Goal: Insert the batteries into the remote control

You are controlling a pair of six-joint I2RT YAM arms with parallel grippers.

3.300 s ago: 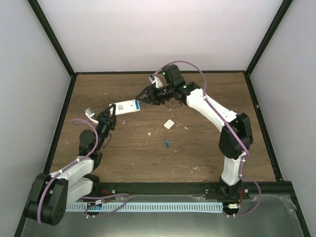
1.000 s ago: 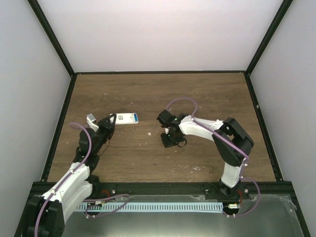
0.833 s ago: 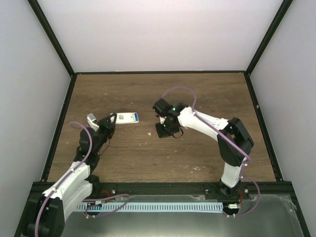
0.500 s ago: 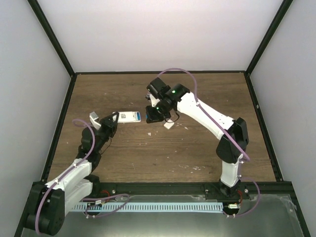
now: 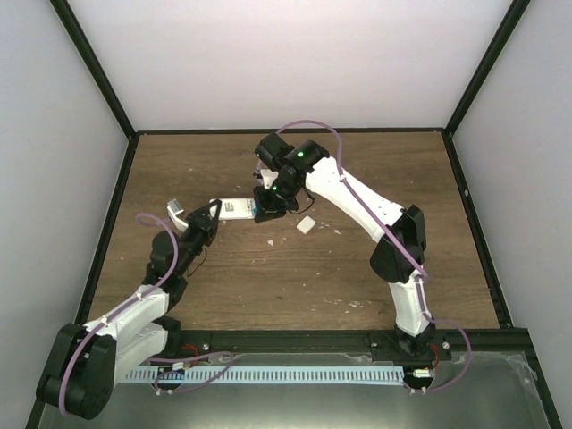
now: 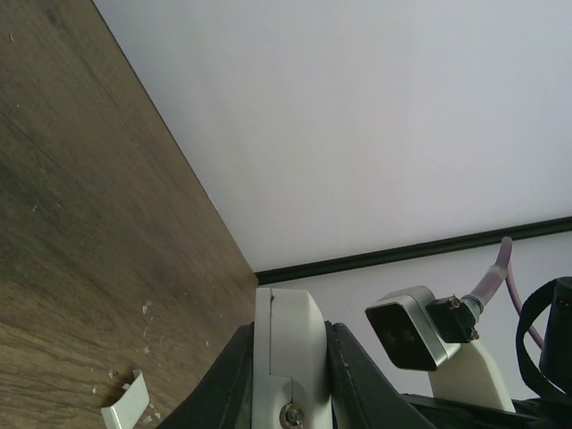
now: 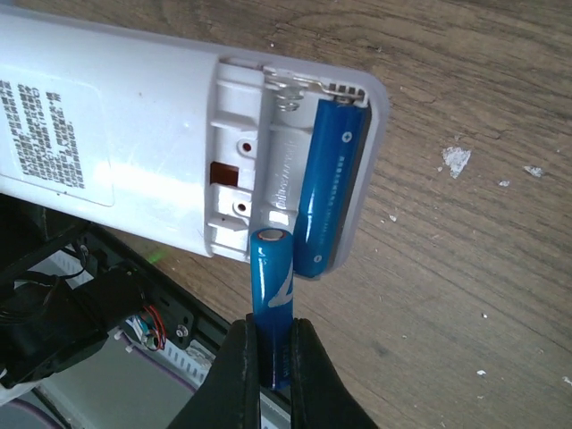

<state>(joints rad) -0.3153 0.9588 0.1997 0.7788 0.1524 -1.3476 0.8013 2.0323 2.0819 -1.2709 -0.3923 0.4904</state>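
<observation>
The white remote control [image 7: 134,134] is held above the table with its back up and its battery bay open. One blue battery [image 7: 328,188] lies in the bay's right slot. My right gripper [image 7: 273,344] is shut on the second battery [image 7: 272,286], whose tip sits at the near edge of the empty left slot. From above, the right gripper [image 5: 265,208] meets the remote control [image 5: 235,207] at its right end. My left gripper [image 5: 213,217] is shut on the remote's other end. In the left wrist view the remote control [image 6: 288,344] stands edge-on between the jaws of the left gripper [image 6: 290,362].
A small white square cover piece [image 5: 306,224] lies on the wooden table [image 5: 268,286] just right of the grippers, and the cover piece [image 6: 125,409] also shows in the left wrist view. White crumbs [image 7: 456,159] dot the wood. Black frame rails edge the table.
My right arm rose from the table's middle and swung up-left to the remote, carrying a battery. The left arm shifted the remote slightly right and toward it.
</observation>
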